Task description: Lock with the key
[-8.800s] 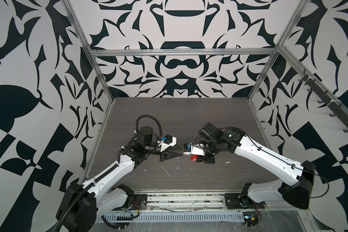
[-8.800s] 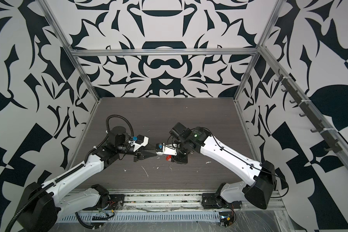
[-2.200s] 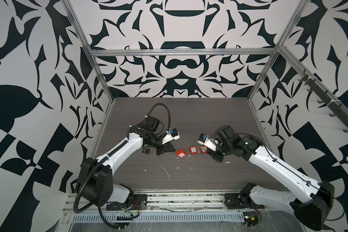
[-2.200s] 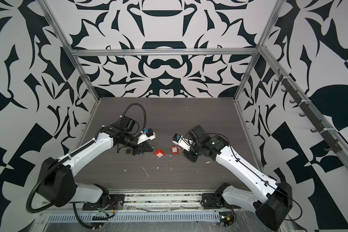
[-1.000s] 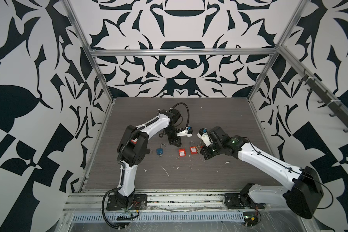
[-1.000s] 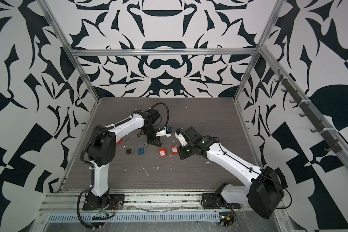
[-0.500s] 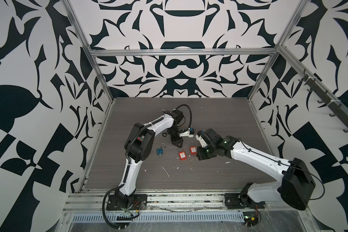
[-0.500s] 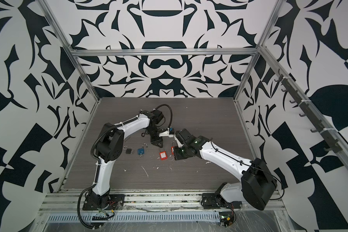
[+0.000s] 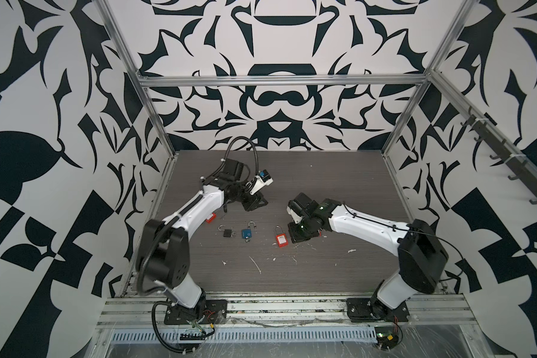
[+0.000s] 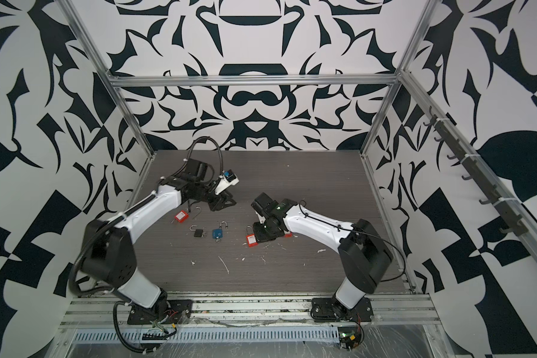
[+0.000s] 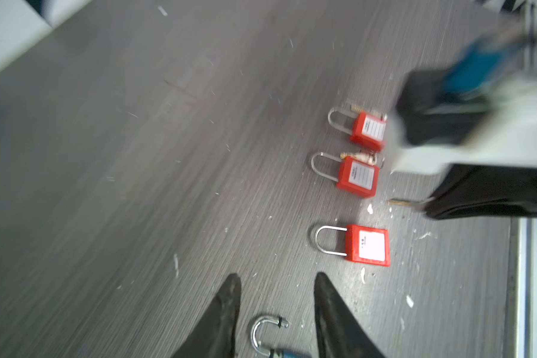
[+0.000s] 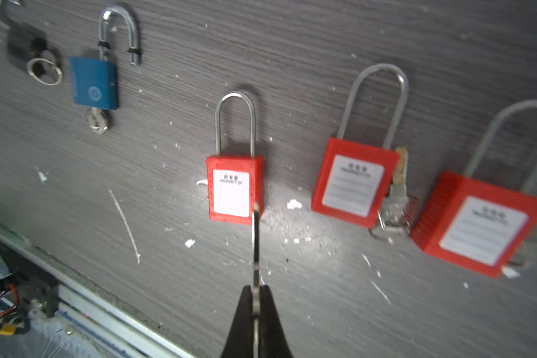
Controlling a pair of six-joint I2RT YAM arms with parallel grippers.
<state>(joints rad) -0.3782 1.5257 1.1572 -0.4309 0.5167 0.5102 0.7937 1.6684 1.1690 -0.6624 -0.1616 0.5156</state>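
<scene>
My right gripper is shut on a thin metal key. The key's tip touches the lower corner of a red padlock that lies flat with its shackle toward the back of the table. In both top views this padlock lies just left of the right gripper. My left gripper hangs open over the table, farther back and to the left. The silver shackle of a blue padlock shows between its fingers, apart from them.
Two more red padlocks lie beside the first, each with a key next to it. A blue padlock with an open shackle, a black padlock and another red one lie to the left. White scraps litter the dark table.
The left gripper has opened and drawn back a little toward the far left. The right gripper has closed on the key and has edged left toward the red padlock.
</scene>
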